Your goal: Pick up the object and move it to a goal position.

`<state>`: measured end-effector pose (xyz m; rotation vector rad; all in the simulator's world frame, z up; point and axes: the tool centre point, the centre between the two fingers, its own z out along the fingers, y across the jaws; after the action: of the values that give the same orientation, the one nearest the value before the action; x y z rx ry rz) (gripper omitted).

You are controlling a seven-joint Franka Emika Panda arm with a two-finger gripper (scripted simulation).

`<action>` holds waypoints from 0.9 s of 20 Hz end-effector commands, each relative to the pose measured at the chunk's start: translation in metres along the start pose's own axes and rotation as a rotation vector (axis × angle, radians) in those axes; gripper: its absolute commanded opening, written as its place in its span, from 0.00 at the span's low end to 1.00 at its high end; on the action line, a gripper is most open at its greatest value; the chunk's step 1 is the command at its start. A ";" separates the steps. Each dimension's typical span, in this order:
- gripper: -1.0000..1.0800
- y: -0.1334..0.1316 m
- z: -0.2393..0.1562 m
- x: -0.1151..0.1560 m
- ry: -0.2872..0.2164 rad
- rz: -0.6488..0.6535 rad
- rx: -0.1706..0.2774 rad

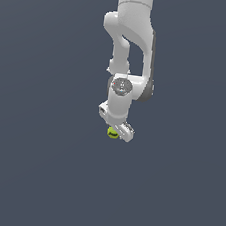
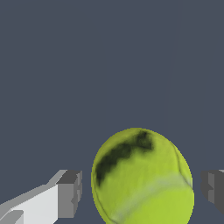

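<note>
The object is a small yellow-green ball (image 1: 113, 132) with a dark mark, partly hidden under the white gripper (image 1: 116, 132) in the exterior view. In the wrist view the ball (image 2: 142, 177) fills the space between the two grey fingertips (image 2: 70, 194), with a visible gap on each side. The jaws stand open around the ball and do not touch it. The white arm (image 1: 130, 41) reaches down from the top of the exterior view.
A plain dark grey-blue surface (image 1: 32, 165) spreads all around the ball and the arm. No other objects show in either view.
</note>
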<state>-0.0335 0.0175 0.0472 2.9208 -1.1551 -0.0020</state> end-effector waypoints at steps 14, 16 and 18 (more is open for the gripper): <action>0.00 -0.002 0.005 0.000 0.001 0.000 0.002; 0.00 -0.001 0.004 0.001 0.001 0.000 0.002; 0.00 0.000 0.000 0.003 0.001 0.000 0.002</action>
<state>-0.0325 0.0170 0.0438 2.9220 -1.1540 -0.0019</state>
